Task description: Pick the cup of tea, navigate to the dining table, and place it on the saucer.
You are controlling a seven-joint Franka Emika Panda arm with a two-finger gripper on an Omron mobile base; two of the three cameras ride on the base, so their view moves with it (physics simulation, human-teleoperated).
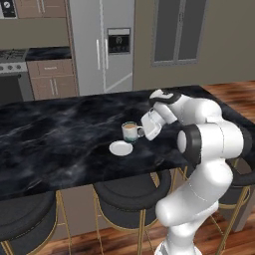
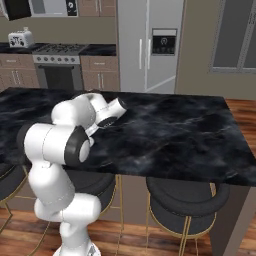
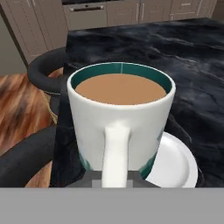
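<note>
Holding the cup of tea (image 1: 129,131) by its side handle, with the jaws closed tight on that handle, seen from the hand view as a white strap running down to the dark finger tips. Carried upright, light brown liquid level inside, teal-green band visible at the inner rim (image 3: 121,70). Hanging just above the black marble counter (image 1: 55,134), beside and slightly behind the saucer (image 1: 121,148) in the left base view; cannot tell from these pictures whether the cup bottom touches the saucer or is a little over it. Seen in the hand view, the saucer (image 3: 175,164) peeking out low on the right side of the cup, partly under it. Reaching forward over the near edge of the counter with the white arm (image 1: 209,144), wrist bent down toward the cup. Standing under the counter edge, round dark stools (image 1: 130,196) on gold legs. Farther back, a steel fridge (image 1: 102,45), wooden cabinets (image 1: 52,79) and a stove (image 2: 59,65), with a toaster (image 2: 21,38) on the far kitchen top.
</note>
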